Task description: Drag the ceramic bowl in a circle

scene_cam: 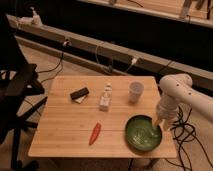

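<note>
A: Where's the ceramic bowl [139,135]?
B: Near right corner of the counter [60,127], close to the near edge.
A: End effector [157,121]?
B: Down at the bowl's far-right rim, by the counter's right edge. Touching or just above it. Grasping or released: released.
A: Anything else on there?
B: Whitish cup [135,92] near the far edge, right of a small bottle [105,97]. Black block [79,93] left of the bottle. Red chili [95,133] near the near edge, well left of the bowl.
</note>
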Robot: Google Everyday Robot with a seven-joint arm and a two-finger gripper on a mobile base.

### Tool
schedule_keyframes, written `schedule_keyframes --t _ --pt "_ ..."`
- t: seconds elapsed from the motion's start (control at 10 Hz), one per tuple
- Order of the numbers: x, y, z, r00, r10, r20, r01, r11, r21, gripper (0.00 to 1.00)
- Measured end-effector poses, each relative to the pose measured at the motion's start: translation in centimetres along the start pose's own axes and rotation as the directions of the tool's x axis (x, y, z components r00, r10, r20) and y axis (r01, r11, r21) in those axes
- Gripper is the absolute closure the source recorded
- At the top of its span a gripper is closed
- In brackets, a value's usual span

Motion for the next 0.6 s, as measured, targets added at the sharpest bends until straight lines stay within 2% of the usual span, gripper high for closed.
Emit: schedule_keyframes --t 0.1,0.3,0.6 --pt "-0.4 -0.9 0.3 1.0 0.008 -0.002 -0.008 1.0 -0.013 0.22" --pt "-1.2 -1.5 1.1 1.0 0.015 -0.022 -0.016 0.999 -0.041 0.2" --pt "-2.1 -3.1 3.7 0.995 0.029 -0.091 -0.039 0.992 -0.12 0.2"
